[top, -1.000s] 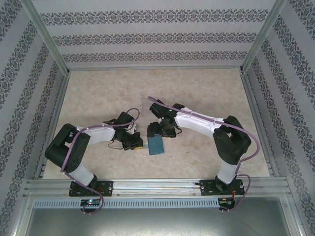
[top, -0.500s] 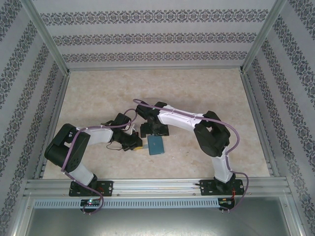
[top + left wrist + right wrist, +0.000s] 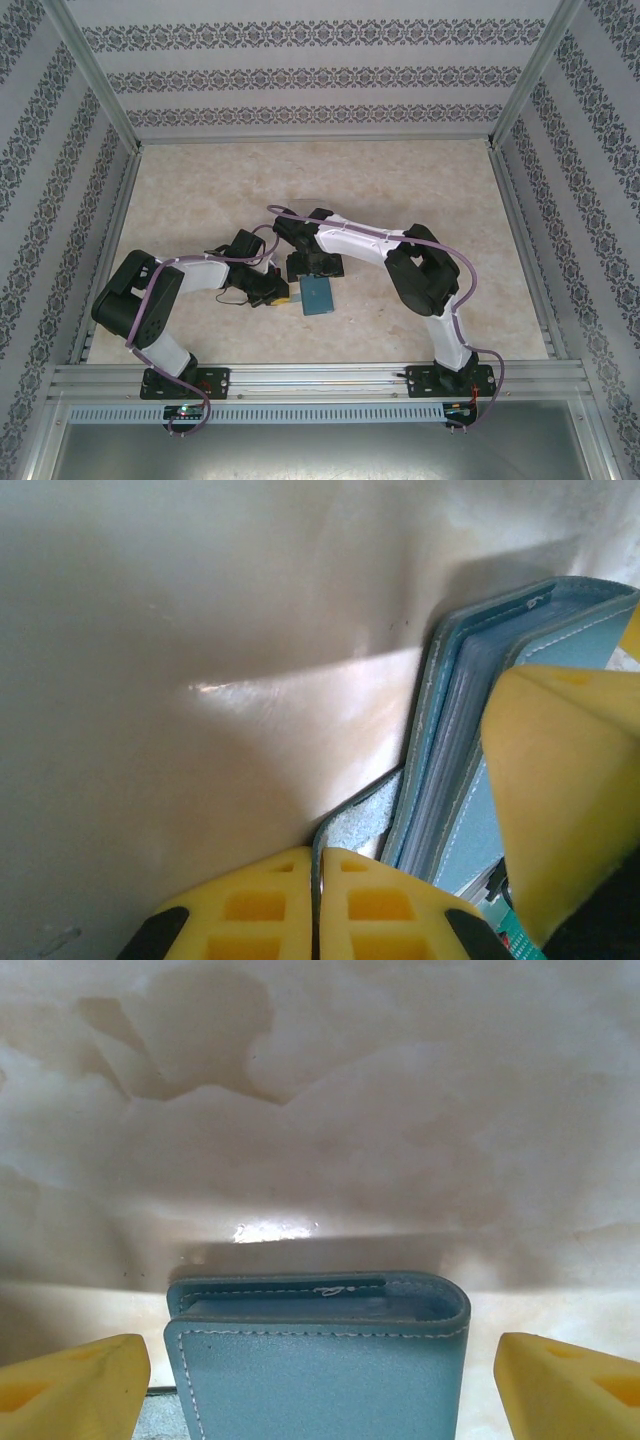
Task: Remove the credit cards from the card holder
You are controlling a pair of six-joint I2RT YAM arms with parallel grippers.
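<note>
The teal-blue card holder [image 3: 319, 294] lies folded shut on the table, between the two arms. My left gripper [image 3: 318, 852] is shut on its short strap tab [image 3: 366, 823], at the holder's left side [image 3: 279, 292]. My right gripper [image 3: 314, 266] hangs open over the holder's far end. Its yellow fingers [image 3: 72, 1388] stand well apart on either side of the holder [image 3: 316, 1365], not touching it. The holder's layered grey-blue pocket edges [image 3: 452, 730] show in the left wrist view. The credit cards are hidden inside the folded holder.
The beige marbled tabletop [image 3: 400, 190] is fenced by an aluminium frame [image 3: 300, 380] and patterned walls. One yellow finger of the right gripper [image 3: 565, 790] stands close against the holder in the left wrist view.
The right arm has folded in towards the left and its gripper has shifted left over the holder's far end. The left arm and the holder have stayed put.
</note>
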